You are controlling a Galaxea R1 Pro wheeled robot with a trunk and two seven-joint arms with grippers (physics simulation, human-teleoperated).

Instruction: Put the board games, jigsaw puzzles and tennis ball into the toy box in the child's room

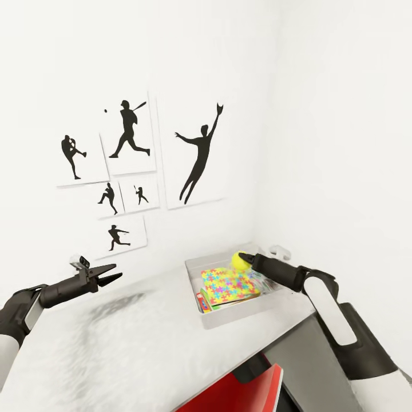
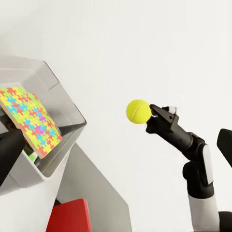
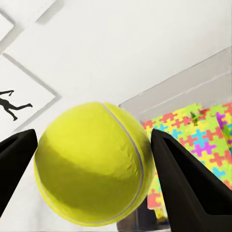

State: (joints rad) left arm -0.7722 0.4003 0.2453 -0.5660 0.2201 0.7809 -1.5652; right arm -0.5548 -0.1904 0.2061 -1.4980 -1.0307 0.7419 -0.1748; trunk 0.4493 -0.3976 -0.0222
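Head view: the right gripper (image 1: 245, 258) is pinching the tennis ball (image 1: 239, 260) above the toy box (image 1: 229, 320), where the jigsaw puzzle (image 1: 230, 285) is lying tilted; left gripper (image 1: 112, 277) fingers are spreading.

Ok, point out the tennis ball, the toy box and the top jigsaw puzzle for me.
tennis ball (image 1: 239, 260), head view, its yellow front face.
toy box (image 1: 240, 315), head view, its near outer wall.
jigsaw puzzle (image 1: 229, 285), head view, middle of its colourful lid.

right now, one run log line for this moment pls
right gripper: shut on tennis ball | ball: above toy box | box: puzzle on top | left gripper: open, holding nothing
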